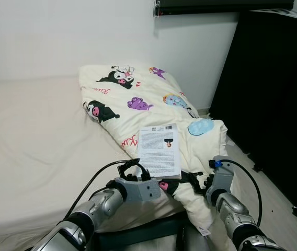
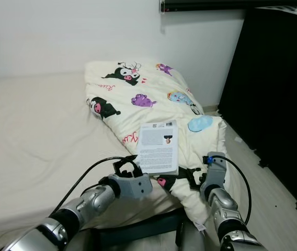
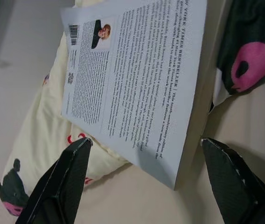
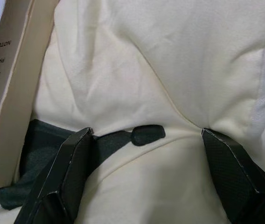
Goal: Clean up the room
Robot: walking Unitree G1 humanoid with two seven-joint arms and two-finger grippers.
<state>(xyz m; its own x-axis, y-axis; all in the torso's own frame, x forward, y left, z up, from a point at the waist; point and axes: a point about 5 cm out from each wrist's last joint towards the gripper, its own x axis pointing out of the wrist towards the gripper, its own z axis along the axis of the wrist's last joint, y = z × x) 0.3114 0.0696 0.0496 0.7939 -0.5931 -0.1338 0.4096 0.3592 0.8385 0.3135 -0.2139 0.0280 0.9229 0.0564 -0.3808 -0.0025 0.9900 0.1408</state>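
A white wall [image 1: 59,36] backs the bed [image 1: 28,136], beside a black cabinet [image 1: 274,83].

head pair downward, wrists near book [image 3: 132,84]

Soft, puffy quilted cloth on the cream blanket [image 1: 148,112], matt, with flat printed cartoon figures. Smooth paper cover on the book [image 1: 160,150], faintly sheened, with pale uncoated page edges in the left wrist view. Matt, lightly creased cloth on the bed sheet [image 1: 33,136]. Brushed silver metal on both arms; finely textured matt black plastic on the 2 fingers [image 3: 60,184] of the left gripper [image 3: 156,179]. Dark matt panel on the cabinet [image 1: 274,78] at 3 o'clock.
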